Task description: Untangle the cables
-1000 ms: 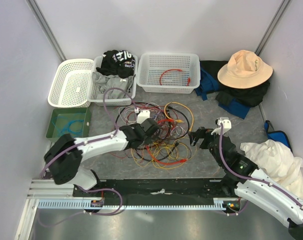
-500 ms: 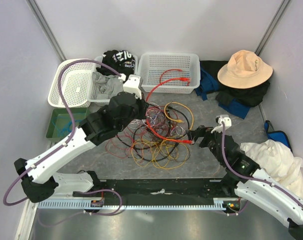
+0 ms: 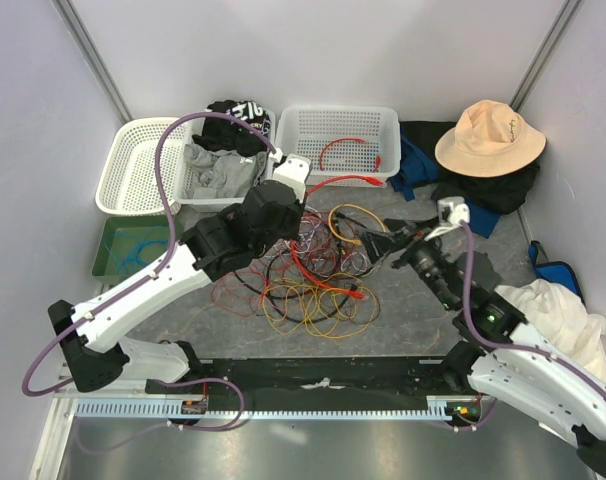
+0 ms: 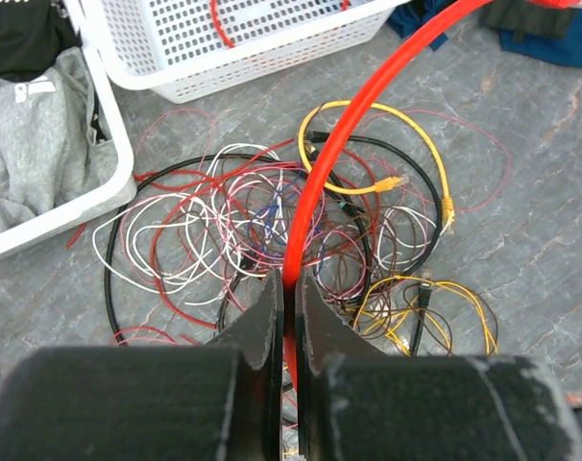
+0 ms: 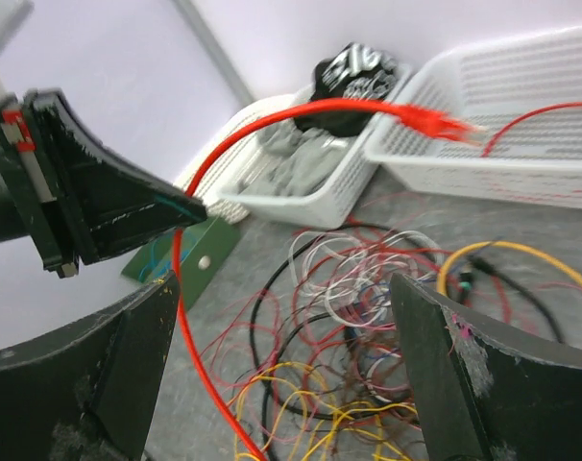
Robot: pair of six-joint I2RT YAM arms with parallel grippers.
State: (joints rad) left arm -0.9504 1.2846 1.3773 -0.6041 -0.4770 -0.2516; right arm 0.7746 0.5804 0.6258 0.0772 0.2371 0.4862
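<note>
one tangle of cables (image 3: 318, 285) heaped on table (image 3: 408, 315), left gripper (image 4: 284, 286) pinched tight on one red cable (image 4: 291, 252) arching above heap, right gripper (image 5: 283, 288) spread wide holding nothing, three white baskets (image 3: 338, 108) behind

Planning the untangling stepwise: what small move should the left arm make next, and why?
Probably lift the left pincer higher toward the rightmost white plastic basket: it is shut on the thick red cable, whose tail lies among the tangled wires.

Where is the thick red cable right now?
In the left wrist view, the red cable comes up out of the shut left claw. It arches over the tangled cables toward the white basket at the back.
</note>
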